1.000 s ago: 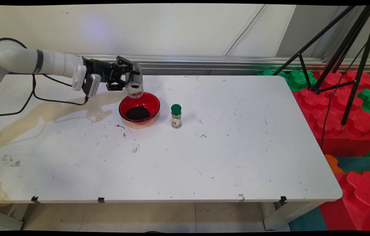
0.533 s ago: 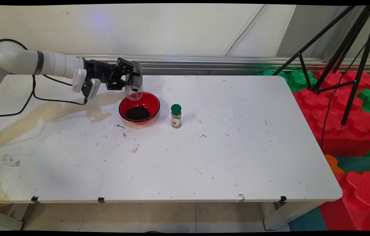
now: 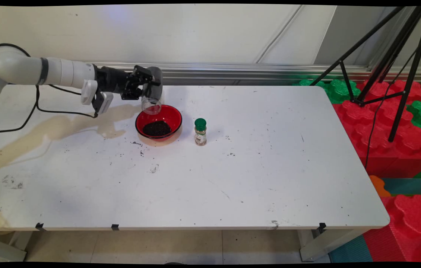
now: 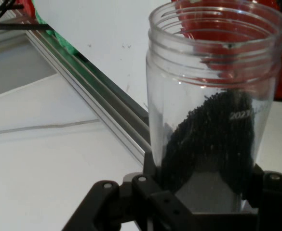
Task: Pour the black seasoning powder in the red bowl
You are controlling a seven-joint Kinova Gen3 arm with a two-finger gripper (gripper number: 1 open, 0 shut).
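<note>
Clear jar [image 3: 152, 97] clamped in gripper [image 3: 147, 87] above red bowl [image 3: 158, 122].

One camera stands above the near side of my table [image 3: 210, 178] and looks down across it toward the far wall — wide enough to take in the whole top, my arm reaching in from the left, and the tripod [image 3: 389, 56] at the right. The other rides on my hand and looks along my fingers [image 4: 153, 180], very close — a clear jar [image 4: 213, 96] fills it. Both views share the jar [image 3: 152, 95], the red bowl [image 3: 158, 121] beyond its mouth, and the table's far rail.
</note>
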